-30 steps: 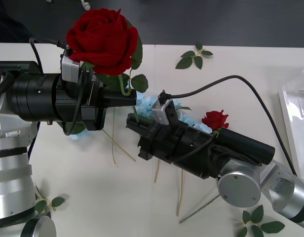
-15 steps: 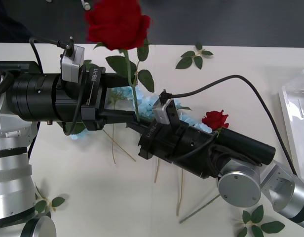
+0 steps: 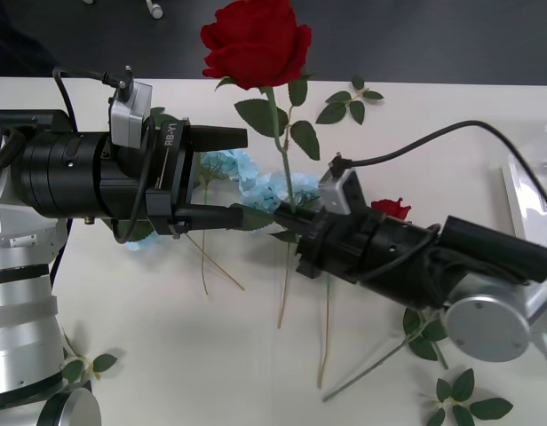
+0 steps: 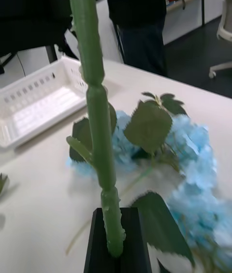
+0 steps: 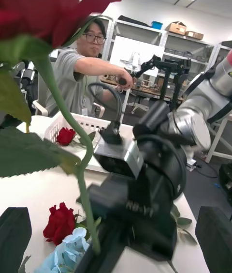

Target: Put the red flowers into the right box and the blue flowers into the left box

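The white counter (image 3: 167, 355) fills most of the front view. The left arm's black barrel lies across the left half of that frame, its left end effector (image 3: 222, 176) at centre-left with both black fingers spread wide apart and nothing between them. The right arm enters from the lower right; its right end effector (image 3: 289, 216) sits just right of centre, black fingers closed tight on the thin green stem of a dark-red artificial rose (image 3: 257, 40). That rose stands nearly upright, bloom at top centre of the frame, well above the counter, leaves spaced along the stem. In the right wrist view the stem (image 4: 96, 108) rises from between the closed fingers.

A white slotted plastic box (image 4: 38, 103) lies on the counter in the left middle of the right wrist view. A second white plastic tray (image 3: 533, 231) sits at the right edge of the front view; in the left wrist view a white slotted box (image 5: 72, 128) at mid-left holds one red rose (image 5: 65, 136).

Pale-blue hydrangea clusters (image 3: 260, 186) with serrated leaves lie on the counter at frame centre, between the two end effectors. Another red rose (image 3: 391, 209) lies just right of centre, partly behind the right arm. Loose green leaf sprigs (image 3: 349, 102) lie at upper right.
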You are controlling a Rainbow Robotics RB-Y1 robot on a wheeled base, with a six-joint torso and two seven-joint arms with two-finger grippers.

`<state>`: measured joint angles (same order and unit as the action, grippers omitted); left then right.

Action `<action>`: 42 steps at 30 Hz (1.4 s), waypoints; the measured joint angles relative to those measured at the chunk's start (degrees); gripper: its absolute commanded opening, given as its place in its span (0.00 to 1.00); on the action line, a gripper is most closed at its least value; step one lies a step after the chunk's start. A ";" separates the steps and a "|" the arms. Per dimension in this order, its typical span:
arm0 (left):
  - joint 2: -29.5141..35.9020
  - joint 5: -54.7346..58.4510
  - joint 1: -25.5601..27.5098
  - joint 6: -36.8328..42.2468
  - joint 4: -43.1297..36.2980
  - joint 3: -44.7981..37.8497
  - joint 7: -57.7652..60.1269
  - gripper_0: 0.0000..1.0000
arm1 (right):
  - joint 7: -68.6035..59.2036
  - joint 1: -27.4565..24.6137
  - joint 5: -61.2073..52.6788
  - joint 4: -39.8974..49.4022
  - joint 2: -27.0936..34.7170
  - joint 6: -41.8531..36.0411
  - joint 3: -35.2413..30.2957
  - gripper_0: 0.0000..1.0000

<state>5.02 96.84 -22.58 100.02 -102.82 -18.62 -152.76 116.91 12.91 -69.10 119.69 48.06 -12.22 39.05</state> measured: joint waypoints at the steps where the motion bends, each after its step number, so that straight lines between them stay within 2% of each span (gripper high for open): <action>1: 0.00 0.00 0.00 0.00 0.00 0.00 0.00 1.00 | -0.03 -1.79 -0.31 1.68 0.89 -3.03 -3.25 0.00; 7: 0.00 0.00 0.00 -0.01 0.01 0.00 0.00 1.00 | -0.12 -16.17 -14.48 10.35 3.21 -16.56 -28.32 0.00; 11: 0.00 0.00 0.00 -0.02 0.01 0.00 0.00 1.00 | -0.12 -23.14 -17.90 11.84 3.17 -23.07 -39.70 0.00; 16: -0.59 -1.38 0.21 -0.78 0.97 -0.01 0.00 1.00 | -0.40 -26.68 -18.43 11.79 1.95 -36.22 -51.00 0.00; 23: -1.39 -3.32 2.00 -6.12 1.16 -0.01 0.00 1.00 | -1.06 -26.98 -18.43 5.67 1.20 -55.96 -67.16 0.00; 28: 1.39 -6.86 2.71 -7.99 1.15 -0.01 1.11 1.00 | -3.37 -25.45 -18.26 -4.54 3.79 -62.93 -72.27 0.00; 31: 4.76 -7.97 2.71 -8.96 0.91 -0.01 7.09 1.00 | -4.43 -24.03 -15.13 -12.20 7.17 -65.42 -72.96 0.00; 34: 8.81 -8.05 2.77 -9.72 0.49 -0.01 15.40 1.00 | -4.44 -22.90 -10.89 -19.22 10.42 -65.70 -72.93 0.00; 42: 15.99 -10.84 3.52 -9.72 -0.66 -0.04 27.50 1.00 | -4.45 -22.37 -1.37 -32.69 15.43 -62.24 -70.76 0.00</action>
<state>21.01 86.00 -19.06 90.30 -103.47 -18.66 -125.26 112.46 -9.46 -70.47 87.00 63.49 -74.46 -31.72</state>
